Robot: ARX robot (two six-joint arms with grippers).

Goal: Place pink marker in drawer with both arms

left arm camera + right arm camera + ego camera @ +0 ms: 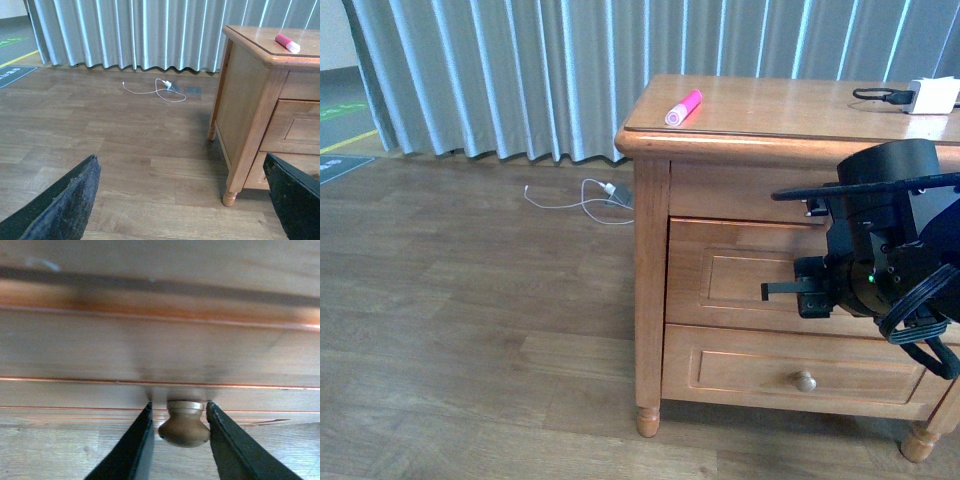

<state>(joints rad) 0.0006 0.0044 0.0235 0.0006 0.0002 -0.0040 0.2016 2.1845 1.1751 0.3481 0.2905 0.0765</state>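
Observation:
The pink marker [683,107] lies on the wooden cabinet top [770,110], near its front left corner; the left wrist view shows the marker [287,43] too. Below it is the upper drawer [740,275], closed. My right arm [890,240] covers the middle of its front. In the right wrist view, my right gripper [180,407] is shut on the drawer's round pale knob [184,424], one finger on each side, against the drawer front [150,345]. My left gripper [180,200] is open with nothing in it, above the floor beside the cabinet.
A white charger block [932,95] with a black cable [880,96] sits at the cabinet's back right. A lower drawer has its own knob [805,381]. A white cable [585,195] lies on the wooden floor by the grey curtain [520,70]. A cabinet leg [230,197] stands near my left gripper.

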